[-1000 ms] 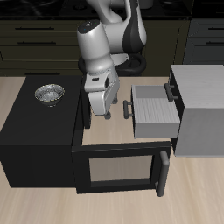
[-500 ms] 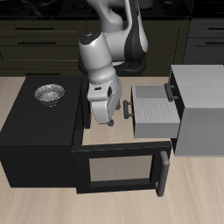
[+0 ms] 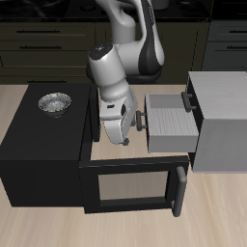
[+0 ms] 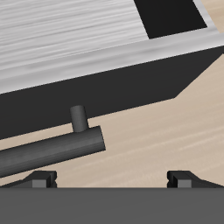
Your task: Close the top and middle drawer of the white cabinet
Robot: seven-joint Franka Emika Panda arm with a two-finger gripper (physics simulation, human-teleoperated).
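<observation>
The white cabinet [image 3: 224, 118] stands at the table's side. Its middle drawer [image 3: 172, 122] is pulled far out and shows its dark handle [image 3: 142, 120]. The top drawer is out only a little, with its handle [image 3: 186, 99] just off the cabinet front. My gripper [image 3: 126, 137] hangs low, right beside the middle drawer's handle. In the wrist view the handle bar [image 4: 52, 150] and the drawer front [image 4: 96, 92] fill the frame close up. The fingertips [image 4: 42, 181] stand wide apart with nothing between them.
A black box [image 3: 39, 145] bears a metal bowl [image 3: 54, 102]. Its door [image 3: 130, 185] hangs open toward the table's front edge, just under my gripper and the drawer. Dark kitchen units stand behind the table.
My gripper has come down and moved toward the table's front edge, closer to the middle drawer's handle. The drawers have not moved.
</observation>
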